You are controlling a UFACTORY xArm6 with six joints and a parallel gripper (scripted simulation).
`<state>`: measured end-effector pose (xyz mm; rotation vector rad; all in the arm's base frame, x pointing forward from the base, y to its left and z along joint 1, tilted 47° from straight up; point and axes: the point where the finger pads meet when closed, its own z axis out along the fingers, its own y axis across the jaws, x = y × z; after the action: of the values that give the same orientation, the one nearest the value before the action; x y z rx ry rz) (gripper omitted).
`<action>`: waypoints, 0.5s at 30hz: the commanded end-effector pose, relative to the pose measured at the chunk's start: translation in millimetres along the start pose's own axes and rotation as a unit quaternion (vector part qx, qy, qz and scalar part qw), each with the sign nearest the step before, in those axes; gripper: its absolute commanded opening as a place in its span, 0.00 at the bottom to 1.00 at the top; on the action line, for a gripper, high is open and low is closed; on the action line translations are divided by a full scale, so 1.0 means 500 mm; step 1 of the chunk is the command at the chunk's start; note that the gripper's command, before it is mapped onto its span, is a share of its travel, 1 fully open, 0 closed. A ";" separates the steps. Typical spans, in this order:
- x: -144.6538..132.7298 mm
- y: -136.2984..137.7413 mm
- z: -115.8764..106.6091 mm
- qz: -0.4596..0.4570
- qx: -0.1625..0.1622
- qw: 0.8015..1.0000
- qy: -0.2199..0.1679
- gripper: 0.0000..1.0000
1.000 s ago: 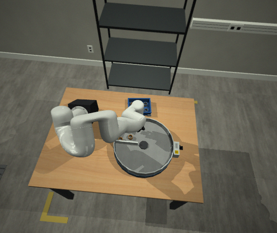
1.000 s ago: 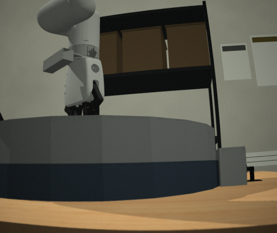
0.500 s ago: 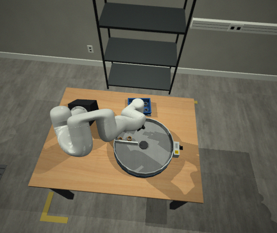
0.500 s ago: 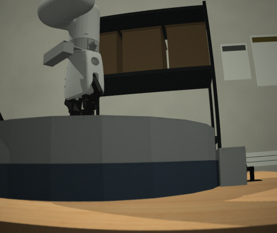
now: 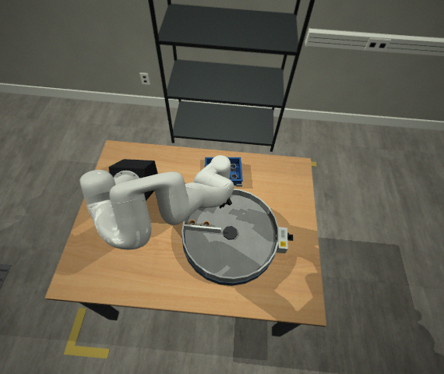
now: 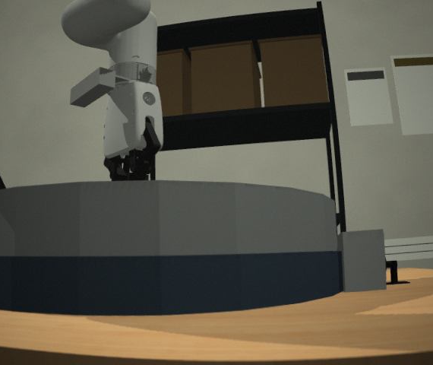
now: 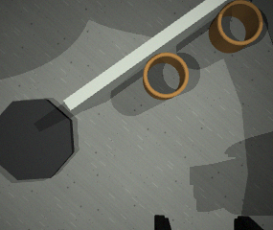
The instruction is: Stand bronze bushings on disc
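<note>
Two bronze bushings stand upright on the grey disc (image 5: 250,245) (image 7: 117,192) beside the pale divider bar. One bushing (image 5: 206,221) (image 7: 153,76) is nearer the dark hub (image 5: 230,232) (image 7: 33,139); the other bushing (image 5: 192,220) (image 7: 219,42) is near the rim. My gripper (image 5: 225,203) (image 7: 203,223) is partly open and empty above the disc, between the bushings and the crate side; in the exterior view the rim hides its tips. The blue crate (image 5: 241,173) stands behind the turntable. Two steel bushings show in its right part; the arm hides its left part.
The divider bar (image 5: 204,228) (image 7: 141,54) runs from the rim towards the hub. A raised rim wall (image 5: 273,225) (image 6: 197,220) surrounds the disc. A control box (image 5: 282,240) (image 6: 364,261) sits at its right side. The shelf rack stands behind the table.
</note>
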<state>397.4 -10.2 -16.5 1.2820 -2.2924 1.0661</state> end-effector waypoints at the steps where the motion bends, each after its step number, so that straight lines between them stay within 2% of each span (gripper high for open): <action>1: -0.025 0.024 -0.003 0.024 0.001 1.000 -0.001 0.41; 9: -0.106 0.119 -0.003 0.111 0.001 0.994 -0.001 0.41; 11: -0.106 0.119 -0.003 0.111 0.001 0.994 -0.001 0.41; 15: -0.161 0.181 -0.003 0.169 0.001 0.986 -0.001 0.41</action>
<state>373.4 44.2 -77.7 1.0262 -2.4957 1.1289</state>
